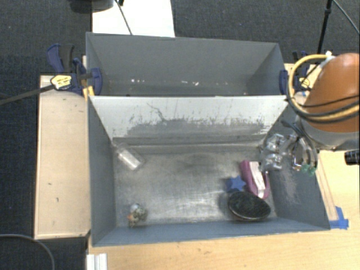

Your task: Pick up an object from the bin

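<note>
Camera view: the pincer [274,153] is hanging low at the right end of the grey bin [185,117], close to the right wall. It is sitting just above and to the right of a purple-and-pink packet-like thing [254,178]. I cannot tell whether the pincer is standing wide or narrow, as its metal parts are overlapping from this angle. Nothing is showing as held.

The nearest things are lying in a cluster. The purple thing is touching a small blue piece [235,183] on its left. A black round disc [248,206] is sitting just below both, near the front wall. A clear plastic piece [128,160] and a small mottled lump [136,212] are lying well apart at the left.

Risks, as judged:
- **Wall scrape:** the pincer is working so near the sloping right wall that a descent here is risking a scrape.
- **Crowding:** with three things lying together, a grip is risking catching two at once, or nudging the purple thing against the disc.
- **Slip:** the purple thing appears to be lying tilted, so a closing grip may be sliding off it.
</note>
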`<action>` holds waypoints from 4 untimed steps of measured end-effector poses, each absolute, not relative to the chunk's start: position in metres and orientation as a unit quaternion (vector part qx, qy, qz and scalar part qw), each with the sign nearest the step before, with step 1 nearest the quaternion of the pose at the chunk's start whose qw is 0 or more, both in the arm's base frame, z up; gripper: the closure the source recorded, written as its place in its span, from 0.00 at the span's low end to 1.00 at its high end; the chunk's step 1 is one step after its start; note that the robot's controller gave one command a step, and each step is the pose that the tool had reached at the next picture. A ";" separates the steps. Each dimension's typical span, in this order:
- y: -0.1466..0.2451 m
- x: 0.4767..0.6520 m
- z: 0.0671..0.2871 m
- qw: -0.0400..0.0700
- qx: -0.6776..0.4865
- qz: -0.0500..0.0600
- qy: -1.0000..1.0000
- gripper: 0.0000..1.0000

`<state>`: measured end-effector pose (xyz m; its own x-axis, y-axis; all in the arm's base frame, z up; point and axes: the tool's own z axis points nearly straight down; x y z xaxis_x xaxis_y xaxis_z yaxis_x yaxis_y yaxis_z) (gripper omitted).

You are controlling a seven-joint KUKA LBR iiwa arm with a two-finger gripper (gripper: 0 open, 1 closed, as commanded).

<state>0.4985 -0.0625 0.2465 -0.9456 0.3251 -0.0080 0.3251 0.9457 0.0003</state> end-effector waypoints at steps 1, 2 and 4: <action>-0.060 0.500 0.242 0.001 0.163 0.000 0.987 0.00; -0.018 0.509 0.133 -0.002 0.259 0.000 0.966 0.00; -0.045 0.481 0.101 0.000 0.192 0.000 0.981 1.00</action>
<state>0.4815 -0.0449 0.1007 -0.9260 0.3775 -0.0008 0.3775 0.9260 0.0005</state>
